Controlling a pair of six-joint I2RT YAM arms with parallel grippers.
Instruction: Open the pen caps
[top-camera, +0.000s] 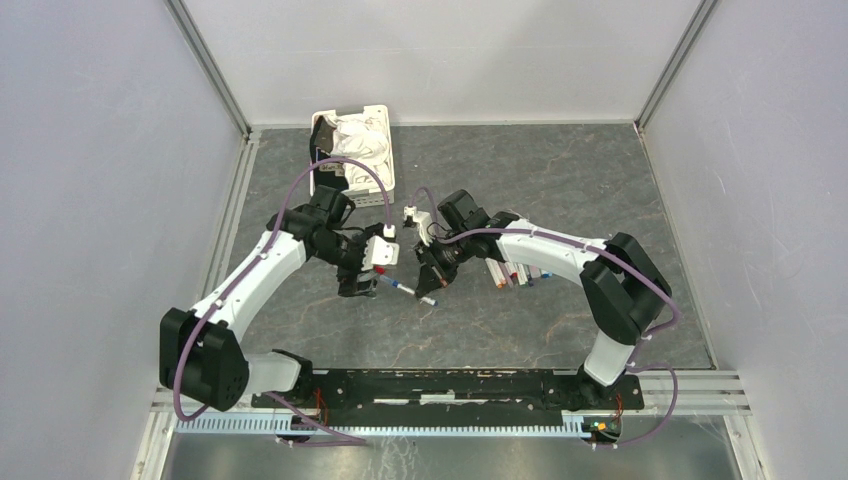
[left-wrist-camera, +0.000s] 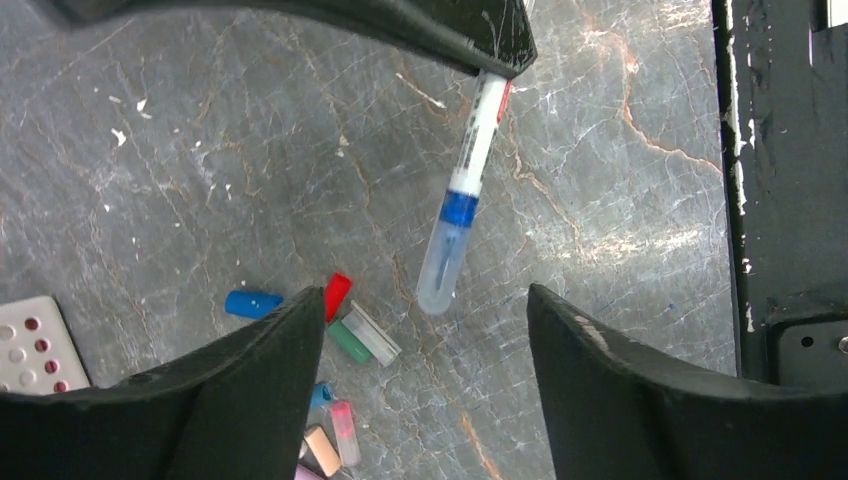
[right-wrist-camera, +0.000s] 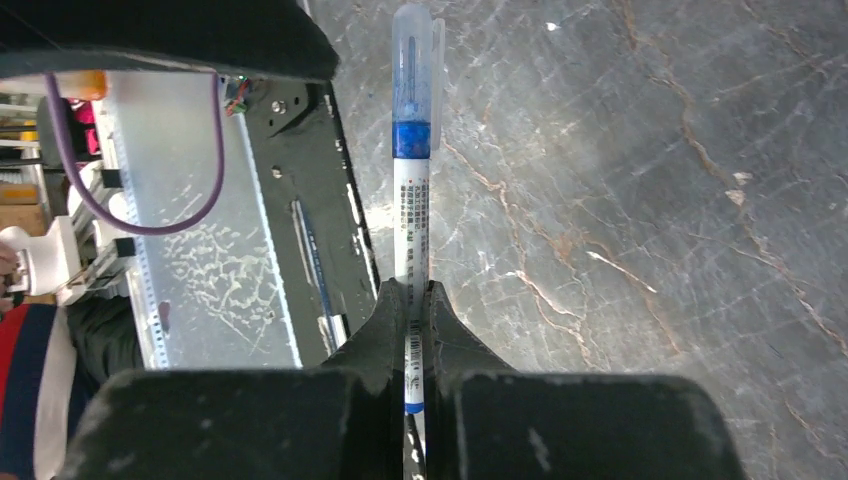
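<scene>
Clamping the white barrel of a pen (right-wrist-camera: 411, 200), the right pincer (right-wrist-camera: 408, 295) has its jaws drawn narrow and tight on it. It holds the pen in the air over the middle of the worktop (top-camera: 560, 180), capped end pointing toward the left pincer (left-wrist-camera: 418, 300). That one stands wide with nothing in it, its fingers either side of the cap (left-wrist-camera: 443, 260) but not touching. The cap is clear, rounded at the tip and seated against a blue band, so this pen is not yet opened.

On the worktop just below lie loose caps (left-wrist-camera: 337, 296) in blue, red, green, grey, pink and orange, so I judge several pens are done. More pens (top-camera: 515, 275) lie in a row a little right of the middle; whether they are capped I cannot tell. A white basket (top-camera: 350, 110) sits at the far edge, left of centre.
</scene>
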